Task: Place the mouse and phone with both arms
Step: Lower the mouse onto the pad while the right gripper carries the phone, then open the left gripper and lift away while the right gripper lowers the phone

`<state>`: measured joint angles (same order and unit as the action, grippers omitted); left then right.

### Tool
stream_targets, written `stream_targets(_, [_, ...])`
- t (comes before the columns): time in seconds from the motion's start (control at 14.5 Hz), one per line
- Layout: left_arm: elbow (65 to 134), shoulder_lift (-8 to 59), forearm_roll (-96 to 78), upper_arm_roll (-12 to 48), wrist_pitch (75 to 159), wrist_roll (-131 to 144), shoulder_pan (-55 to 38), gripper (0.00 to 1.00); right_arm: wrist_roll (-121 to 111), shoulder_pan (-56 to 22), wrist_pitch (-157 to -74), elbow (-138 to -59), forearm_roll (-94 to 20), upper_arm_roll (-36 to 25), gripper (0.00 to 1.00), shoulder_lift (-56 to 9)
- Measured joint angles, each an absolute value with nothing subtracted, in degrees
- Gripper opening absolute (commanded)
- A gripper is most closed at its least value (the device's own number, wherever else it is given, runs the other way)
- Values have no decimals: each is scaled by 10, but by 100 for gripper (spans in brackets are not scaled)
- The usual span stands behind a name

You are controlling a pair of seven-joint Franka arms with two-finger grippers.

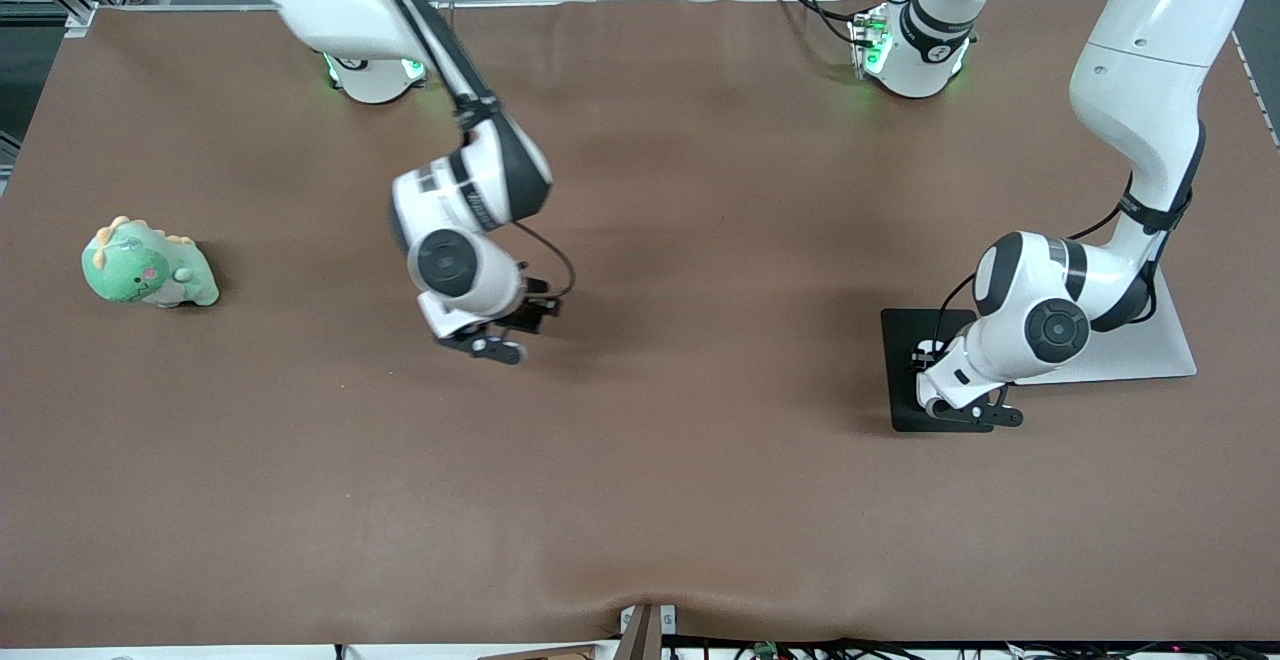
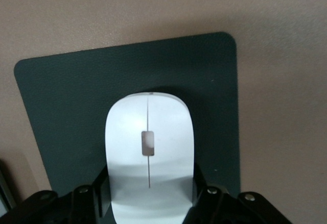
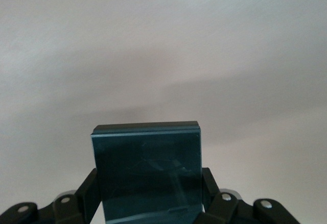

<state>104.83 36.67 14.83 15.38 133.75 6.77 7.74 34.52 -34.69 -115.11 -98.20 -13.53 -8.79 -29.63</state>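
My left gripper (image 2: 149, 188) is shut on the white mouse (image 2: 148, 132), with a finger against each of its sides. It holds the mouse low over the flat black pad (image 2: 66, 96). In the front view this gripper (image 1: 965, 408) is over the pad (image 1: 900, 380) toward the left arm's end of the table, and the hand hides the mouse. My right gripper (image 3: 149, 191) is shut on the glossy black phone (image 3: 147, 168) and holds it above the bare brown table. In the front view that gripper (image 1: 495, 343) is over the table's middle.
A green plush dinosaur (image 1: 148, 265) sits toward the right arm's end of the table. A flat light-grey board (image 1: 1140, 352) lies beside the black pad, under the left arm. The brown table (image 1: 640, 500) stretches wide between the two arms.
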Motion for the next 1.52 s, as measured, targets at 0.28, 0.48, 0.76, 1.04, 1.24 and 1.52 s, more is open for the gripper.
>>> stream_targets(0.28, [1038, 374, 159, 153, 1338, 69, 80, 100, 273, -287, -1138, -1041, -135, -89, 0, -253])
stream_targets(0.48, [1036, 374, 159, 153, 1338, 69, 82, 100, 233, -265, -1140, -1085, -132, -89, 0, -231])
stream_targets(0.76, [1029, 369, 159, 154, 1337, 69, 82, 100, 194, -226, -1148, -1135, -94, -90, 0, -210])
stream_targets(1.04, [1023, 335, 159, 156, 1316, 69, 82, 100, 118, -175, -1169, -1181, -88, -90, 0, -182])
stream_targets(1.24, [1019, 294, 159, 160, 1283, 69, 82, 100, 94, -149, -1175, -1204, -70, -90, 0, -168])
stream_targets(1.52, [1018, 236, 158, 162, 1239, 69, 82, 100, 35, -112, -1221, -1244, -44, -91, 0, -158])
